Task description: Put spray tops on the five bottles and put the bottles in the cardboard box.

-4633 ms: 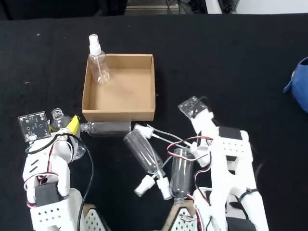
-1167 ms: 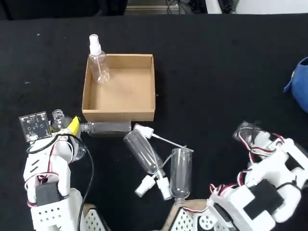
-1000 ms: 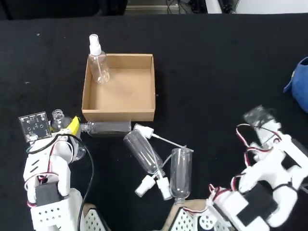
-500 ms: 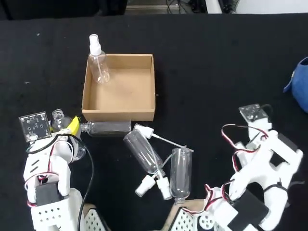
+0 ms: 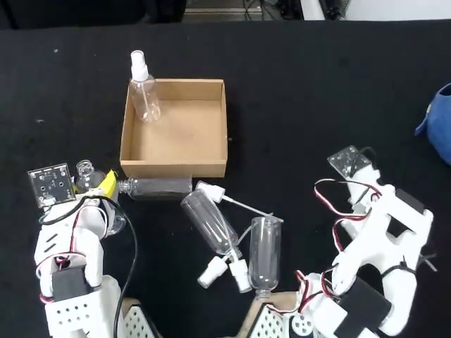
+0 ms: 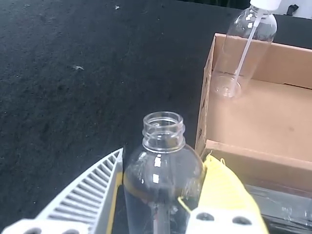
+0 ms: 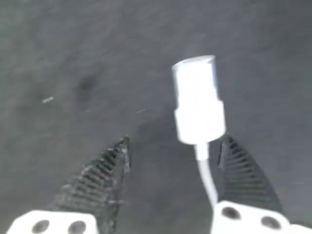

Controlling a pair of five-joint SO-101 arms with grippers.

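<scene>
My left gripper is shut on an upright clear bottle with a bare neck, at the table's front left. The cardboard box holds one capped bottle standing in its far left corner. Three clear bottles lie in front of the box. A spray top with its tube rests by them, and two white tops lie nearer me. My right gripper is open over bare table; a white spray top sits between its fingers, its tube beside one finger.
The right arm stands at the front right, apart from the bottles. A blue object pokes in at the right edge. In the left wrist view the box wall is just beyond the held bottle. Black cloth covers the table.
The right arm, over the middle bottles at first, went to the far right and has now swung back a little to the left. The left arm and its bottle have not moved.
</scene>
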